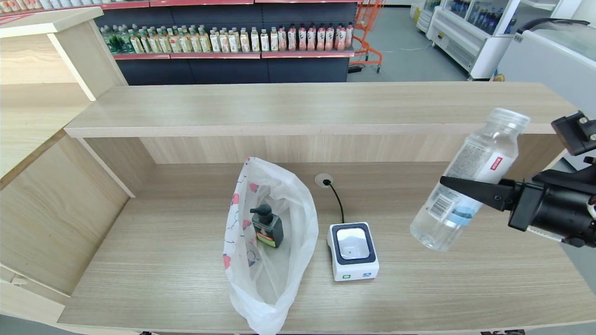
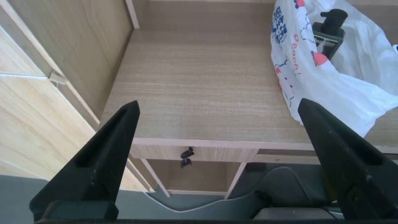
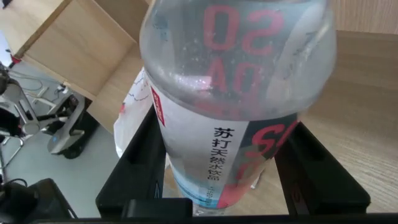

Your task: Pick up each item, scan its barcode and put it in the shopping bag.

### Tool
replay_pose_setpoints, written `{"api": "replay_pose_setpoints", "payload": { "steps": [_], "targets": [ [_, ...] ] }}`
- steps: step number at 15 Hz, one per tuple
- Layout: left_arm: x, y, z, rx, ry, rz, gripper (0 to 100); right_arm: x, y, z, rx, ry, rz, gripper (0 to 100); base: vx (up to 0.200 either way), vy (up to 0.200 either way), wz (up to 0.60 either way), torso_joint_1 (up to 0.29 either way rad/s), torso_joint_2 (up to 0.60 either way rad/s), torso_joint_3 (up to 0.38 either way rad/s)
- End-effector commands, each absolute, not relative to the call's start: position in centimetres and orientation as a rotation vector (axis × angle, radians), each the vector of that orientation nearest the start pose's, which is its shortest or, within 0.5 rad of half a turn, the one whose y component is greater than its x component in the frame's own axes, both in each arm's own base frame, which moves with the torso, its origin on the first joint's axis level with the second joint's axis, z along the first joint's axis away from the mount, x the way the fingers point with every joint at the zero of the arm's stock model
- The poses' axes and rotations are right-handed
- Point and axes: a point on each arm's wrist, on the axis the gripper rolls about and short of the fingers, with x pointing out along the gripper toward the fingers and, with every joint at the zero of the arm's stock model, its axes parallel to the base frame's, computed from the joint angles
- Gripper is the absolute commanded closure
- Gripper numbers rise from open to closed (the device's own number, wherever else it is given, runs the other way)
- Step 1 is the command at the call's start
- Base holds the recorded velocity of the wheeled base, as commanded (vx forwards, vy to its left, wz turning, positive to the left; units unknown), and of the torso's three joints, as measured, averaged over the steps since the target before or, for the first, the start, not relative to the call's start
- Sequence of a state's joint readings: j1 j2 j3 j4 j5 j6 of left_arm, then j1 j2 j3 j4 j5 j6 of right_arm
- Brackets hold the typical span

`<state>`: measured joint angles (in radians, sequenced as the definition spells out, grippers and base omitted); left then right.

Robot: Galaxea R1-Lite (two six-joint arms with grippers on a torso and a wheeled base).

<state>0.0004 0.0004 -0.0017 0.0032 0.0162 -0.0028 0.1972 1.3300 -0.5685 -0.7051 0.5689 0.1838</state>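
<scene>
My left hand (image 2: 219, 106) hangs at the near left edge of the pale wooden worktop (image 1: 419, 288). Its two black fingers are spread wide and nothing is between them.

To the right of it lies the thin white plastic shopping bag with red prints (image 1: 235, 232). Its mouth is open and a dark pump bottle (image 1: 267, 226) is inside. Just beside the bag stands the small white scanner box with a dark-framed window (image 1: 352, 251). Its black cable (image 1: 336, 197) runs back to a hole in the worktop.

Further right, my right hand (image 1: 454, 186) is closed around a clear plastic drink bottle with a white label (image 1: 470, 181). It holds the bottle tilted in the air, to the right of the scanner.

The barcode seems turned toward my head camera, not toward the scanner window. If I bring it across without turning the wrist, I think the scan will fail. The bottle is smooth and round, so it may rotate or slide between the fingers. The bag is limp too, so the bottle could catch its rim or hit the pump bottle.
</scene>
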Motion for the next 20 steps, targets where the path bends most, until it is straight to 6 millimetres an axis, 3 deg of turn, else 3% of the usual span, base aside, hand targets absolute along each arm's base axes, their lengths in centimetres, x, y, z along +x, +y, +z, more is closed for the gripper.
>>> {"api": "replay_pose_setpoints", "payload": {
  "steps": [1,5,10,16,20],
  "targets": [
    [-2.3,0.0,7.6,-0.003,0.002,0.017,0,19.0,5.6,22.4,0.187,0.130,0.788,100,0.000,0.200,0.00,0.012,0.00,0.007],
    [-2.3,0.0,7.6,0.000,0.002,0.017,0,17.9,7.1,21.8,0.191,0.230,0.860,100,0.000,0.150,0.00,0.005,0.01,0.001],
    [-2.3,0.0,7.6,0.000,0.002,0.017,0,20.2,10.6,18.8,0.080,0.319,0.975,100,0.000,0.000,0.00,0.000,0.00,0.000],
    [-2.3,0.0,7.6,0.000,0.002,0.017,0,23.3,14.8,15.5,-0.011,0.221,1.079,100,0.000,0.000,0.00,0.000,0.00,0.000],
    [-2.3,0.0,7.6,0.000,0.002,0.017,0,24.8,16.5,12.9,-0.084,0.192,1.115,100,0.000,0.000,0.00,0.000,0.00,0.000]
  ]
}}
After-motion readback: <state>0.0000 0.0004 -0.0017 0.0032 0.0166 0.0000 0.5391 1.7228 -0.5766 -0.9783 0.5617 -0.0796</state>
